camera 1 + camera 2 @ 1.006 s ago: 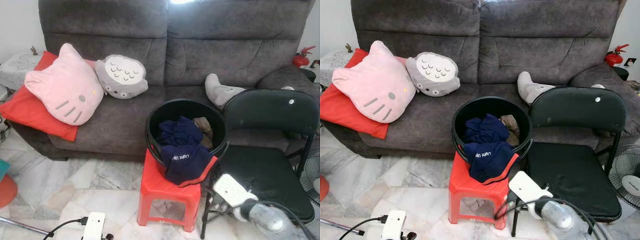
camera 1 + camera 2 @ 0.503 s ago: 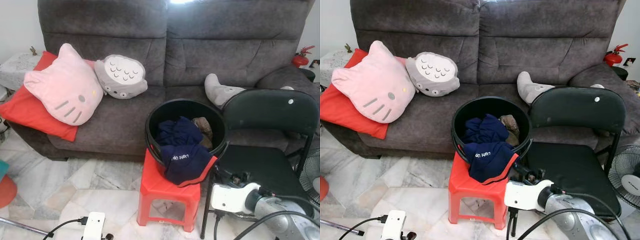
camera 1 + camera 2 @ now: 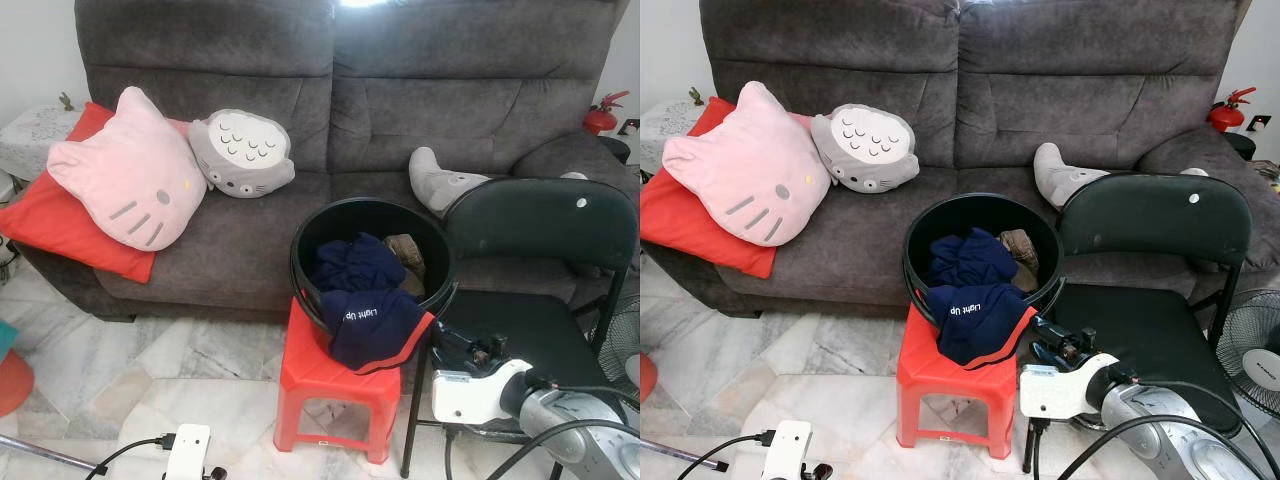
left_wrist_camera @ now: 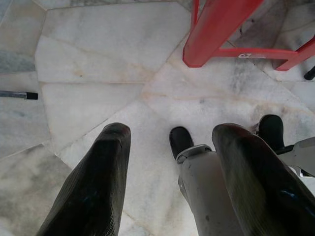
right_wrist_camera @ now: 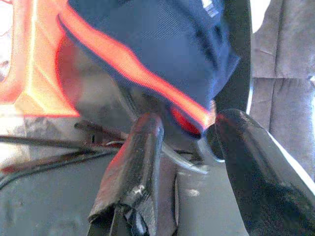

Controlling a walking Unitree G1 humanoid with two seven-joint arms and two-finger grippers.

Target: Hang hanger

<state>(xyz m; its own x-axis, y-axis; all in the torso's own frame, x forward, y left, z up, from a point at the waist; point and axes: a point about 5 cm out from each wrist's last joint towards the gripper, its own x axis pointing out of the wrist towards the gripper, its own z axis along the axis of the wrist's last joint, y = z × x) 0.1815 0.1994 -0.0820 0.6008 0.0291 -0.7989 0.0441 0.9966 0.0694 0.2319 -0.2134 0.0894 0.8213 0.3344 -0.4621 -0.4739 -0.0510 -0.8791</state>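
A black bucket (image 3: 297,262) stands on a red plastic stool (image 3: 318,375) in front of the sofa. Dark clothes fill it, and a navy garment with orange trim (image 3: 368,322) droops over its front rim. My right gripper (image 3: 458,342) hovers over the front left corner of the black folding chair's seat (image 3: 535,345), right beside the bucket. In the right wrist view its fingers (image 5: 142,147) stand open, close under the garment's orange hem (image 5: 147,73). A thin grey curved wire (image 5: 184,164) lies between them. My left gripper (image 4: 172,130) hangs idle and open above the marble floor.
A grey sofa (image 3: 400,110) holds a pink cat cushion (image 3: 130,175), a grey round cushion (image 3: 245,150), a red cushion (image 3: 50,215) and a grey plush (image 3: 445,185). A fan (image 3: 1252,360) stands at far right. A white casing and cable above the floor are part of my left gripper.
My right arm rose from low beside the stool and turned its gripper up toward the bucket's front rim, by the chair seat's corner. Nothing else has moved.
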